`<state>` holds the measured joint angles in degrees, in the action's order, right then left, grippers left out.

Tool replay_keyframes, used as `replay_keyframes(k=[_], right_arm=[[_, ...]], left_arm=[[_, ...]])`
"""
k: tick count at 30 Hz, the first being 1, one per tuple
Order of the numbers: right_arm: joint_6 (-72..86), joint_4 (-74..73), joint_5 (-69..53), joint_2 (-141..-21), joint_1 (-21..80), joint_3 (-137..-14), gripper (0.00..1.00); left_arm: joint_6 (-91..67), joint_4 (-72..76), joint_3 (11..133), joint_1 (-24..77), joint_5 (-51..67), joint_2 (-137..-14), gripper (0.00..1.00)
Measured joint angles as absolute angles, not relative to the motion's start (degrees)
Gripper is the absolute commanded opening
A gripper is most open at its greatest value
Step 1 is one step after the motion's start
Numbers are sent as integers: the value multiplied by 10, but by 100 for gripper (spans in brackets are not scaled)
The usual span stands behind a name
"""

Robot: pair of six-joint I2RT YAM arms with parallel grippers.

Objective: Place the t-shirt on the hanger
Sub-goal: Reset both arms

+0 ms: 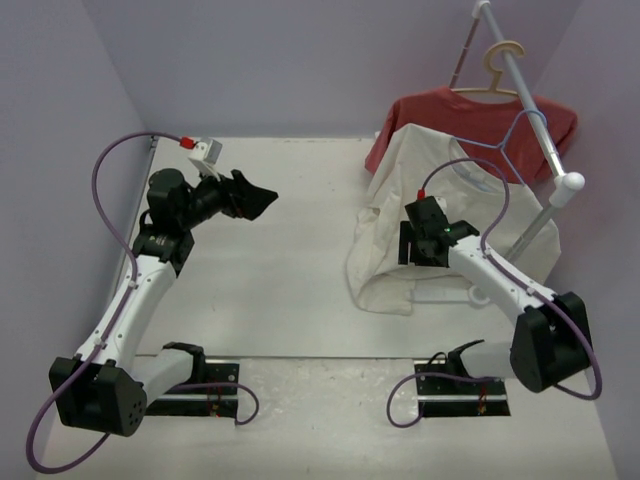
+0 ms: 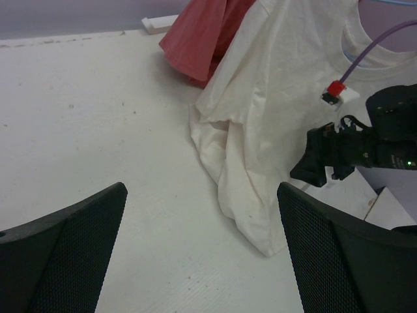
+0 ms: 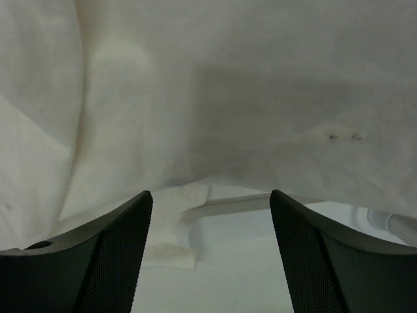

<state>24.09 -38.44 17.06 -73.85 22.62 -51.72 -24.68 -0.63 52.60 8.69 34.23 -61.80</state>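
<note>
The cream t-shirt (image 1: 420, 185) hangs on the light-blue wire hanger (image 1: 503, 152), whose hook sits on the white slanted rail (image 1: 535, 110). The shirt's lower part piles on the table. My right gripper (image 1: 418, 245) is low in front of the shirt, open and empty. In the right wrist view (image 3: 210, 195) the shirt (image 3: 215, 85) fills the space above the open jaws. My left gripper (image 1: 265, 198) is open and empty, raised over the table's left half. In the left wrist view (image 2: 201, 195) it faces the shirt (image 2: 273, 111) from a distance.
A red t-shirt (image 1: 450, 110) on a beige hanger (image 1: 500, 60) hangs behind the cream one on the same rail. The rack's white foot (image 1: 440, 295) lies on the table under the shirt and also shows in the right wrist view (image 3: 260, 202). Purple walls enclose the table.
</note>
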Motion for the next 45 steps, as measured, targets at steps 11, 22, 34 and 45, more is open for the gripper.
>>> replay_keyframes(k=[11, 22, 34, 45], right_arm=[[243, -371, 202, -711, 334, -525, 85], [225, -394, 219, -329, 438, -558, 99], [211, -515, 231, -193, 438, -628, 99], [204, -587, 276, -34, 438, -622, 99]], left_arm=[[-229, -35, 526, 87, 317, -617, 100], [-218, -193, 549, 87, -73, -544, 100], [-208, -225, 393, 96, -249, -343, 100], [-195, -246, 372, 106, -265, -311, 100]])
